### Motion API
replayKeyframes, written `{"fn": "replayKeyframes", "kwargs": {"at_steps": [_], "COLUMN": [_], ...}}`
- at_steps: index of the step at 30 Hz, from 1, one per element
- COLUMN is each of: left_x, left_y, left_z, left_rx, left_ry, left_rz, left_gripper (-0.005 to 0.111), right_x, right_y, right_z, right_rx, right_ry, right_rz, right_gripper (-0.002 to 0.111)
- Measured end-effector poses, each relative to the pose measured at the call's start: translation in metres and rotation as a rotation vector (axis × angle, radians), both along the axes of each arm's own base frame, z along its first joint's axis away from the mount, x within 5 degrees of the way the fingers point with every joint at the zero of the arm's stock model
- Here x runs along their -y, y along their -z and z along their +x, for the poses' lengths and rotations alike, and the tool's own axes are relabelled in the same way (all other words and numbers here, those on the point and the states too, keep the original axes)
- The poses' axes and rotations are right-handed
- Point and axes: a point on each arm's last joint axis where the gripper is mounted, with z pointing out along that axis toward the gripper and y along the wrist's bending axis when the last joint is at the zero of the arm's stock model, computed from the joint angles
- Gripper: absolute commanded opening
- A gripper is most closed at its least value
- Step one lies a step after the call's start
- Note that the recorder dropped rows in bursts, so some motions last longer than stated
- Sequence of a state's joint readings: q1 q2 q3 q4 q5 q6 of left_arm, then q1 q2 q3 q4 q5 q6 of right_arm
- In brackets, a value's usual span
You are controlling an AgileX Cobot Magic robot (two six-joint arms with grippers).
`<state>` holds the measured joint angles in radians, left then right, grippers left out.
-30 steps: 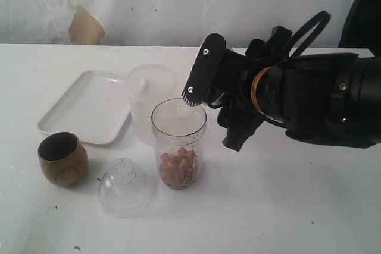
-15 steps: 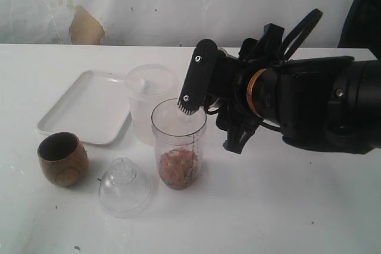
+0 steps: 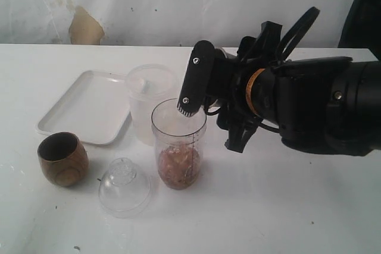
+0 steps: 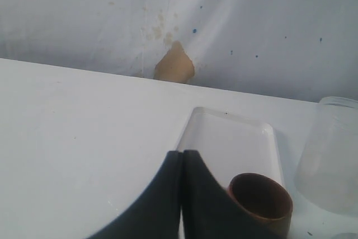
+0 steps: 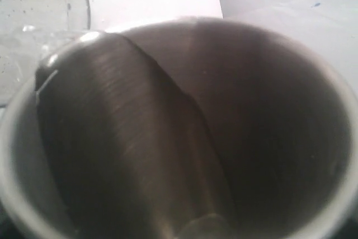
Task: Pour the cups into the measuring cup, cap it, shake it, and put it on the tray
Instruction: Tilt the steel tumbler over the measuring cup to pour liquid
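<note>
The right tool (image 3: pixel 211 117) grasps the steel tumbler (image 5: pixel 224 110) tipped above the measuring cup (image 3: pixel 178 147), which holds brown pieces, the left tool (image 4: pixel 182 194) is clenched empty, and capping, shaking and the tray (image 3: pixel 83 108) seem left to do.

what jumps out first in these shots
The big black right end effector hangs over the clear measuring cup, which holds brownish bits at its bottom. Its wrist view is filled by the inside of a steel tumbler. A wooden cup stands in front of the white tray.
</note>
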<state>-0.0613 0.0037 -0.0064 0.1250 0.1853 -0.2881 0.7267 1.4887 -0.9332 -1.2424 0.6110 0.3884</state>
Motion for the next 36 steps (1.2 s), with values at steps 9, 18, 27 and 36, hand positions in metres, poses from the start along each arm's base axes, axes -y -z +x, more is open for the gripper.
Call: {"fn": "replayKeyframes", "kwargs": {"at_steps": [9,18,27,36], "left_x": [0.0,0.0,0.0,0.0], "left_y": [0.0,0.0,0.0,0.0], "left_z": [0.0,0.0,0.0,0.0], "left_rx": [0.0,0.0,0.0,0.0], "left_ry": [0.0,0.0,0.0,0.0], "left_rz": [0.0,0.0,0.0,0.0], "left_gripper": [0.0,0.0,0.0,0.0], "right_x": [0.0004,0.0004,0.0004,0.0004], "right_y": [-0.0013,-0.0019,-0.0023,-0.0025], "right_z": [0.0007,0.0011,0.0013,0.0014], "right_rx": [0.013,0.021,0.026,0.029], "right_ry": [-0.005,-0.012,-0.021,-0.023], "right_rz": [-0.02,-0.03,-0.044,-0.047], "right_gripper": [0.0,0.0,0.0,0.0]}}
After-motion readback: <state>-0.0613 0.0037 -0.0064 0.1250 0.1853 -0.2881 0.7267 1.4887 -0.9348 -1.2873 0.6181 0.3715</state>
